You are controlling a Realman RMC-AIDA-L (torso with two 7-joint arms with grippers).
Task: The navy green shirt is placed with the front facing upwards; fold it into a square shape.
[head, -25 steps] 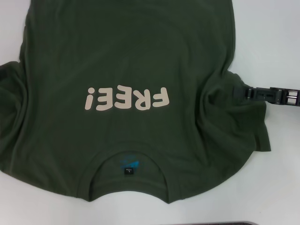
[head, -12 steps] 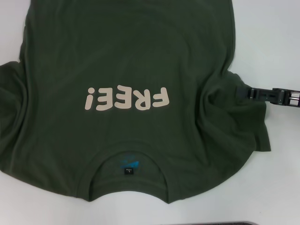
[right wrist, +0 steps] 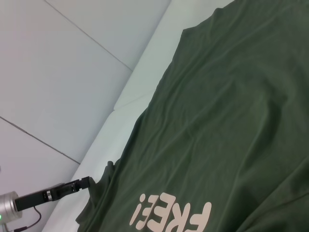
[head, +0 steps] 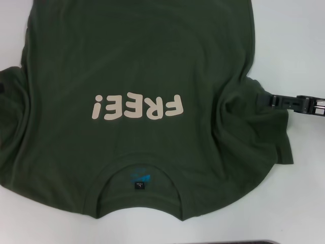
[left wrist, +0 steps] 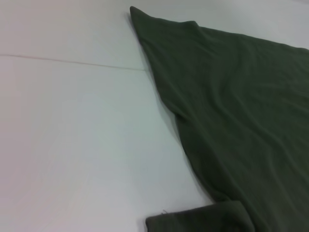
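Across the white table (head: 299,46), the navy green shirt (head: 137,61), a large dark olive-green short-sleeved cotton T-shirt, lies spread front-up, with its cream "FREE!" block letters (head: 137,106) reading upside down from the head view and its collar nearest the robot, where a small black neck tag (head: 139,186) with blue print shows inside the neckline. Both sleeves are bunched into folds rather than lying flat. The right gripper (head: 265,100), a slim black fingered tool reaching in low from the side, sits at the edge of the rumpled right sleeve, its tips against the cloth; whether it has hold of the fabric cannot be told. At the opposite sleeve the left gripper (right wrist: 86,182) meets that sleeve's edge, and its grip cannot be made out either.
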